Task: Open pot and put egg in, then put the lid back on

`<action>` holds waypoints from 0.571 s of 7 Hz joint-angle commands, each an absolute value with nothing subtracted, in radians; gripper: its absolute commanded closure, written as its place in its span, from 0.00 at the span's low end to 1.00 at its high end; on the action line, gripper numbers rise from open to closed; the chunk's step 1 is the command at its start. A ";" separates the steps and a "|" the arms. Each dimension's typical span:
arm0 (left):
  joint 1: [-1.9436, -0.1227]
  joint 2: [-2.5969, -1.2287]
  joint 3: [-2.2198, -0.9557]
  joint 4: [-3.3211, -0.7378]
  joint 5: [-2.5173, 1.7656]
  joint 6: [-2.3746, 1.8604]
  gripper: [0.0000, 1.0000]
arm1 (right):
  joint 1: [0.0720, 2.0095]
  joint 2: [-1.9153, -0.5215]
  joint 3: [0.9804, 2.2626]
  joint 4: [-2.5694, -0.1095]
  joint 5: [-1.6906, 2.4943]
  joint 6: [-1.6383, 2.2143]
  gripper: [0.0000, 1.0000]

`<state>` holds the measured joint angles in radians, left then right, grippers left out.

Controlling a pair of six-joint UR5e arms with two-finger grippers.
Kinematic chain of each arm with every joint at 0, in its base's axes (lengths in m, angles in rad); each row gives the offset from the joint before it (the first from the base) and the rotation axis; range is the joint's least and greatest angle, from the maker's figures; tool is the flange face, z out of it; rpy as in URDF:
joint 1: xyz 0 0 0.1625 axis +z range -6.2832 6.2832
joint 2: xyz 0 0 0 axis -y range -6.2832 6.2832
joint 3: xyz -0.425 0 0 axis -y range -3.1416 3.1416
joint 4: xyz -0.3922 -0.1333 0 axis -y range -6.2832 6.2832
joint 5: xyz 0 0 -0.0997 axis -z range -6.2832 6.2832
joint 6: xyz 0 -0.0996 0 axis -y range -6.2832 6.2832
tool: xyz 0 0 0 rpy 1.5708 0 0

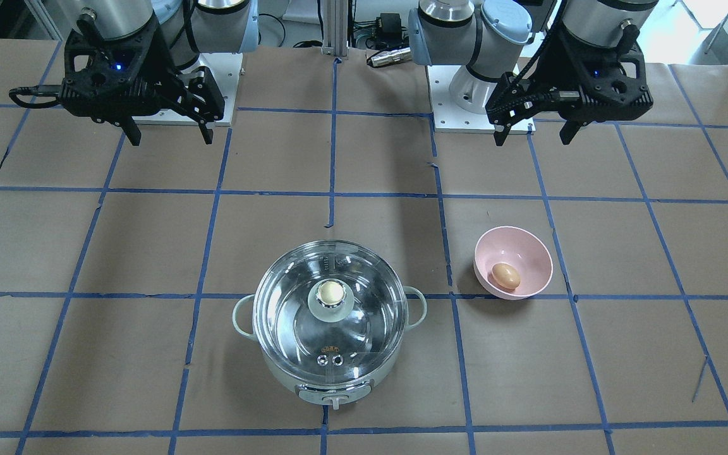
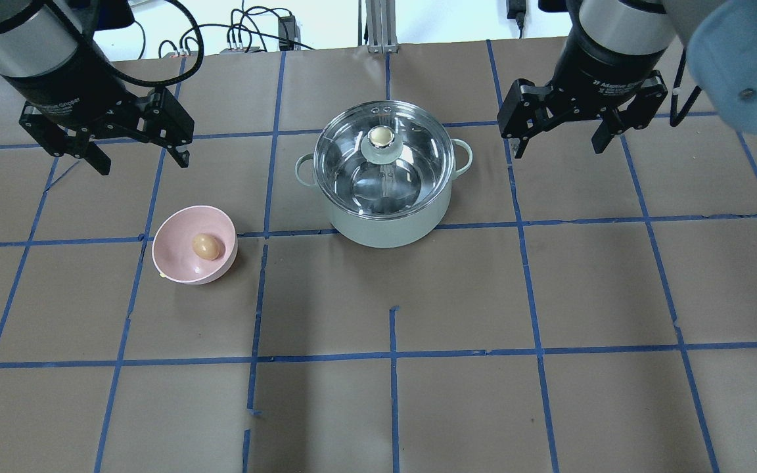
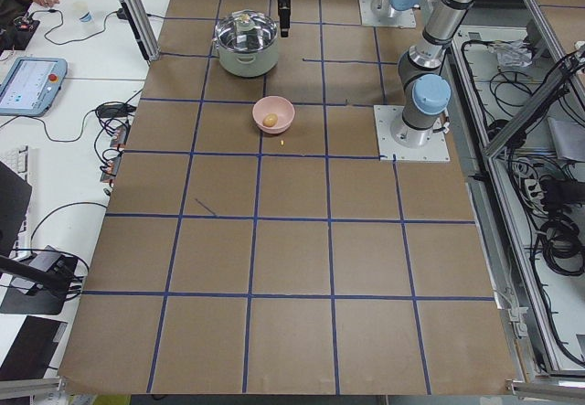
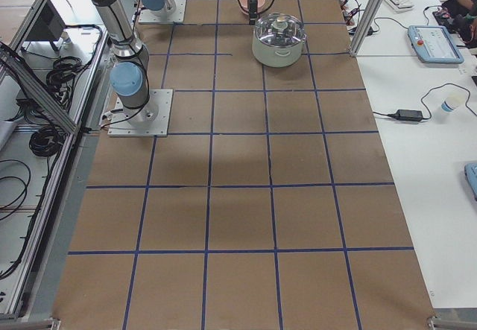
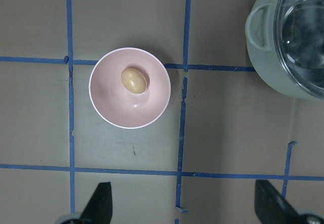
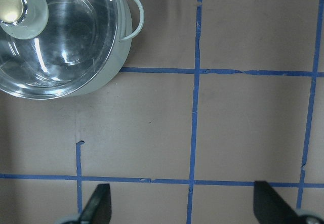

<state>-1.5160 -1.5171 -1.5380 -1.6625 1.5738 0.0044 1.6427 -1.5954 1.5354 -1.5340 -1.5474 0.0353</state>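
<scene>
The mint-white pot (image 2: 385,220) stands mid-table with the clear glass lid (image 2: 352,151) on it, its gold-capped knob (image 2: 380,137) on top. The pot also shows in the front view (image 1: 313,385), the left wrist view (image 5: 263,57) and the right wrist view (image 6: 109,67). The tan egg (image 2: 206,246) lies in the pink bowl (image 2: 178,263), seen also in the front view (image 1: 505,275) and the left wrist view (image 5: 133,80). My left gripper (image 2: 138,161) is open and empty, raised behind the bowl. My right gripper (image 2: 559,144) is open and empty, raised to the pot's right.
The table (image 2: 391,407) is covered with brown paper marked by a blue tape grid. The arm bases (image 1: 465,95) sit at the robot's side. Operator desks with a tablet (image 3: 27,85) and cables lie beyond the table's far edge.
</scene>
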 commanded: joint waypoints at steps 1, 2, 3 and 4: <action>-1.517 -1.516 -1.540 -1.664 1.574 0.011 0.00 | 1.640 -1.595 1.534 -1.513 -1.545 0.026 0.00; -1.517 -1.516 -1.542 -1.664 1.574 0.012 0.00 | 1.644 -1.595 1.526 -1.508 -1.549 0.025 0.00; -1.517 -1.516 -1.545 -1.666 1.574 0.026 0.00 | 1.647 -1.592 1.523 -1.506 -1.552 0.028 0.00; -1.514 -1.514 -1.561 -1.657 1.575 0.090 0.00 | 1.649 -1.583 1.534 -1.515 -1.558 0.028 0.00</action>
<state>-1.5165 -1.5151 -1.5475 -1.6632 1.5742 0.0371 1.6464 -1.5911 1.5281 -1.5105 -1.5524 0.0271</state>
